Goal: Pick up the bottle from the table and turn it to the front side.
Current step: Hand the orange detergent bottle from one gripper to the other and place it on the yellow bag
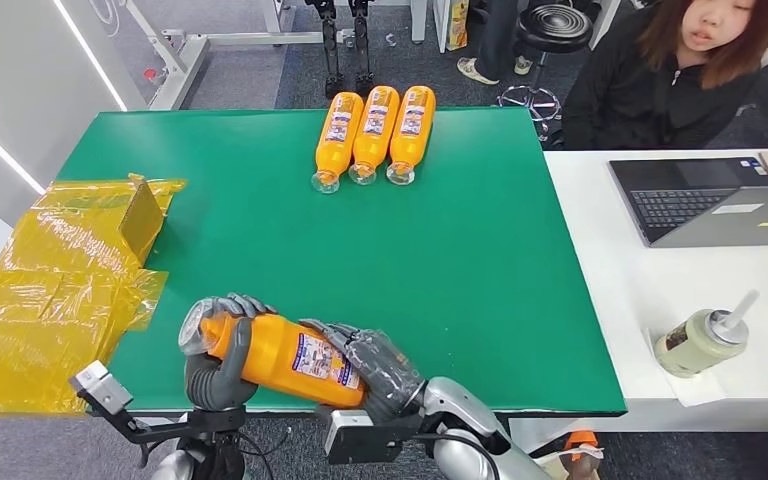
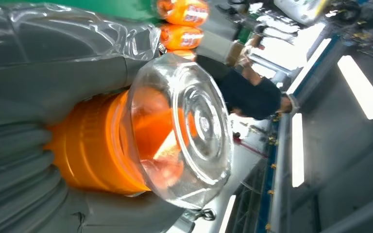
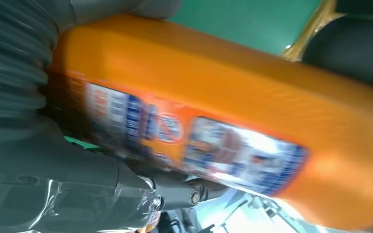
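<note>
Orange bottle [image 1: 278, 357] lifted off the bench [image 1: 480, 260], grasped by my left hand [image 1: 218, 372] and right hand [image 1: 378, 368]; label up, turning seems nearly done.

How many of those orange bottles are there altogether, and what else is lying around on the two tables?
Orange bottles lying in a row on the green table: 3
Orange bottle held by the left hand and right hand: 1
Yellow plastic wrap: 1
Laptop: 1
Cup with a straw: 1
Total: 7
</note>
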Motion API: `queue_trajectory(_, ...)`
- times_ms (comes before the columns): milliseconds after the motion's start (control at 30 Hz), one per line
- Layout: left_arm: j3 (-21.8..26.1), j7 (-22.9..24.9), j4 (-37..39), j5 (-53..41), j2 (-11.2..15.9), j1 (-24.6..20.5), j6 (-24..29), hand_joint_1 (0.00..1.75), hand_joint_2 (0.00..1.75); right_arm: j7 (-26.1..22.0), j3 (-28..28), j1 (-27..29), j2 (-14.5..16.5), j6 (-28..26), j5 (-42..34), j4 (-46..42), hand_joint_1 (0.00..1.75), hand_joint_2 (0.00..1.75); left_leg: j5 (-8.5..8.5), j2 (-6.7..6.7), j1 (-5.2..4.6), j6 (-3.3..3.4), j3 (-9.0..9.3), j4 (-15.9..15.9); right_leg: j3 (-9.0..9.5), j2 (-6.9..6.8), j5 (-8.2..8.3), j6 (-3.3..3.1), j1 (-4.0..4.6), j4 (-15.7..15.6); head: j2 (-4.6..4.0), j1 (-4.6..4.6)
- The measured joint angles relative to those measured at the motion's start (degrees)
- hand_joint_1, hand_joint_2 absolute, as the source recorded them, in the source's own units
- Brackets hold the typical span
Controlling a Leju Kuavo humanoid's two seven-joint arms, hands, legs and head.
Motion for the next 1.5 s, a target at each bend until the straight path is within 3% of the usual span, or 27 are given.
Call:
queue_trajectory(600, 0.3, -0.3, 0.3, 4.3, 0.4, -0.1, -2.0, 1.75, 1.75, -0.3, 0.6, -0.4, 1.4, -3.6, 0.5, -0.2, 0.0, 1.75, 0.0, 0.01, 0.0, 0.0, 0.0, 0.0, 0.0, 0.01, 0.0, 0.0, 0.0, 0.0, 0.0, 0.0)
queue_trajectory(767, 3.0, -1.4, -0.4, 7.9, 1.1, -0.7, -4.1, 1.75, 1.75, -0.8, 0.6, -1.6, 1.7, -3.9, -0.4, 0.1, 0.0, 1.75, 0.02, 0.03, 0.01, -0.03, 0.03, 0.0, 0.0, 0.04, 0.02, -0.03, 0.01, 0.0, 0.0, 0.0)
queue_trajectory(900, 7.2, -3.4, -4.2, 4.0, 2.2, -1.7, -3.9, 1.75, 1.75, -1.5, 0.7, -1.8, 1.7, -4.3, -0.5, 0.6, 0.0, 1.75, 0.04, 0.03, 0.02, -0.05, 0.04, 0.0, -0.01, 0.04, 0.03, -0.05, 0.01, 0.1, 0.0, 0.01)
queue_trajectory(1133, 11.7, -8.3, -10.6, -11.6, 6.4, -3.7, 1.4, 1.75, 1.75, -2.1, 0.7, -2.0, 1.7, -5.1, -1.3, 1.2, 0.0, 1.75, 0.06, 0.03, 0.04, -0.08, 0.04, 0.0, -0.01, 0.04, 0.03, -0.05, 0.02, 0.1, 0.0, 0.0)
queue_trajectory(1300, 12.4, -8.3, -13.5, -21.1, 10.5, -6.2, 5.4, 1.75, 1.75, -3.1, 0.7, -2.8, 1.7, -5.2, -2.6, 2.1, 0.0, 1.75, 0.09, 0.02, 0.04, -0.12, 0.05, 0.0, 0.0, 0.03, 0.04, -0.06, 0.02, 0.1, 0.0, 0.02)
queue_trajectory(1400, 12.5, -7.7, -14.2, -37.8, 13.4, -7.8, 14.3, 1.75, 1.75, -3.3, 0.7, -3.2, 1.7, -5.2, -3.3, 2.6, 0.0, 1.75, 0.11, 0.03, 0.04, -0.14, 0.06, 0.0, 0.0, 0.04, 0.05, -0.07, 0.02, 0.1, 0.0, 0.02)
queue_trajectory(1500, 11.8, -3.9, -14.2, -59.7, 16.4, -9.4, 25.3, 1.75, 1.75, -3.3, 0.8, -3.7, 1.7, -5.1, -3.5, 2.7, 0.0, 1.75, 0.12, 0.02, 0.05, -0.16, 0.07, 0.0, -0.01, 0.04, 0.05, -0.08, 0.03, 0.1, 0.0, 0.01)
